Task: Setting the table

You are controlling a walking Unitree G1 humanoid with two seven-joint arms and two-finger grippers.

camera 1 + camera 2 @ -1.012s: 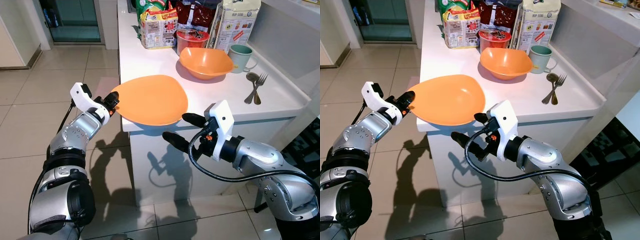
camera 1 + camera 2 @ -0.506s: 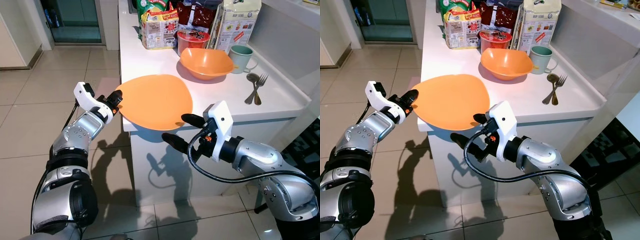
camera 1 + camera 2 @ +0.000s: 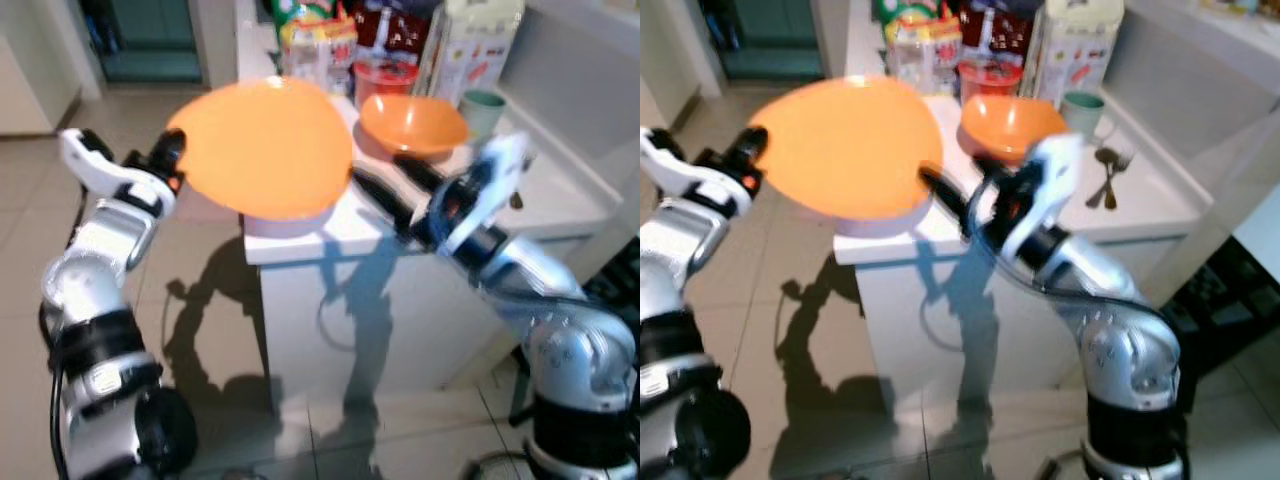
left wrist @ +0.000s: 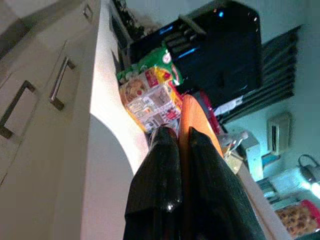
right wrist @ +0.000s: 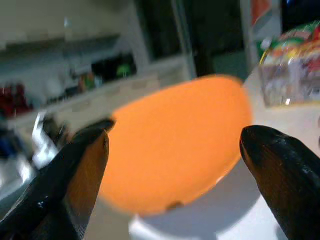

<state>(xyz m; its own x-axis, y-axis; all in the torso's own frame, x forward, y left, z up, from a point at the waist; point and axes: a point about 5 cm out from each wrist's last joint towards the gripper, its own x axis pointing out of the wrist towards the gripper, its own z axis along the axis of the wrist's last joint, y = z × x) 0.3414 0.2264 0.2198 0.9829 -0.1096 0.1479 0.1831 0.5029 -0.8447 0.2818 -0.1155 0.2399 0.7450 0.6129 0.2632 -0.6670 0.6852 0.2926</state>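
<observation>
Your left claw is pinching the rim of the orange plate, holding it tilted above the bench corner, while your right claw is hanging wide open just beside the plate's far edge.

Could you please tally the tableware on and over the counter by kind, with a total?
Orange plate, held up in the left claw: 1
Orange bowl: 1
Green mug: 1
Cutlery (a fork and a spoon): 2
Total: 5
</observation>
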